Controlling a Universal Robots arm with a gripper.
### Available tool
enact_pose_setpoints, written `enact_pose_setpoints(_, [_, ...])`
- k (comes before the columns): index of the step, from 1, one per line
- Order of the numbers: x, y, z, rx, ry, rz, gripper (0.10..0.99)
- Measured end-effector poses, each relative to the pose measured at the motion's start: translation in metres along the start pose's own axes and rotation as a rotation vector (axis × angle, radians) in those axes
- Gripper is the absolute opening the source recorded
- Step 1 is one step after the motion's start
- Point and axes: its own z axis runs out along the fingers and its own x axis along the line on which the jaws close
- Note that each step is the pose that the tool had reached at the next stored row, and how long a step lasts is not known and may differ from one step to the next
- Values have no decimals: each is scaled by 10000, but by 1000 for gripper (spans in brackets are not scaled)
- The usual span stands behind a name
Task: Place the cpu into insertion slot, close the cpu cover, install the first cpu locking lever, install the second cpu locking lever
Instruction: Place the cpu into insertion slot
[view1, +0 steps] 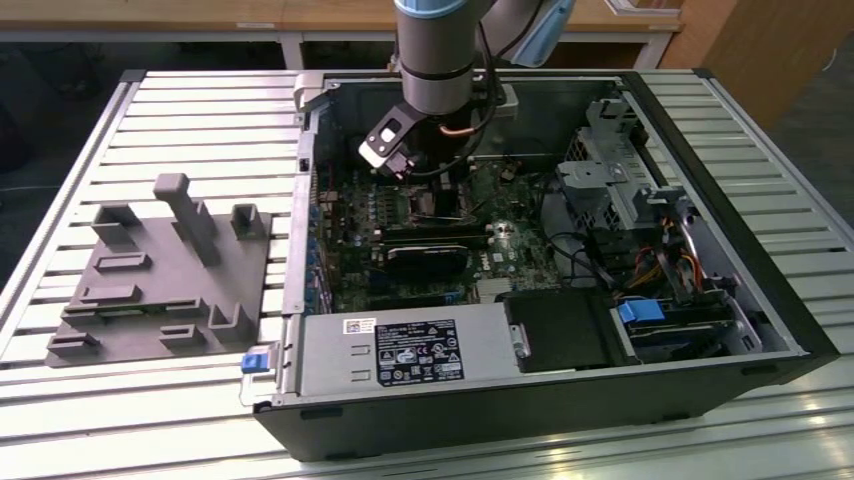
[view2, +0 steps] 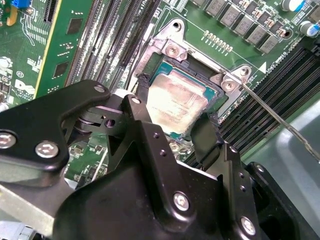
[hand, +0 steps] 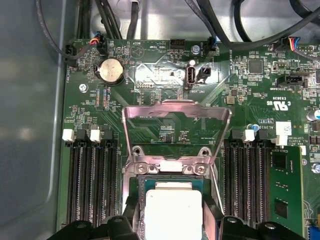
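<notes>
The cpu (view2: 175, 102) is a small square chip with a silvery top, lying in or just over the insertion slot (view2: 172, 50) on the green motherboard (hand: 165, 75). My gripper (view2: 176, 106) straddles it, one black finger (view2: 142, 87) beside each opposite edge, but it is open, not shut on the chip. In the first wrist view the cpu (hand: 172, 210) sits between my fingertips (hand: 127, 225), and the cpu cover (hand: 175, 105), a thin silver frame, stands tilted up and open behind the slot. A thin locking lever (view2: 280, 122) sticks out beside the slot. In the exterior view my gripper (view1: 430, 180) reaches down into the open computer case (view1: 747, 300).
Black memory slots (hand: 92, 185) flank the socket on both sides. Cables (hand: 220, 20) hang along the board's edge. In the case, a power supply (view1: 400, 355) and a drive cage (view1: 667, 320) sit near the front. A grey fixture (view1: 160, 270) stands on the slatted table at the exterior view's left.
</notes>
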Motion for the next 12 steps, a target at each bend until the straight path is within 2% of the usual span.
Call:
enact_pose_setpoints(9, [15, 0, 3, 1, 24, 2, 612])
enact_pose_setpoints(12, [16, 2, -26, 0, 51, 6, 612])
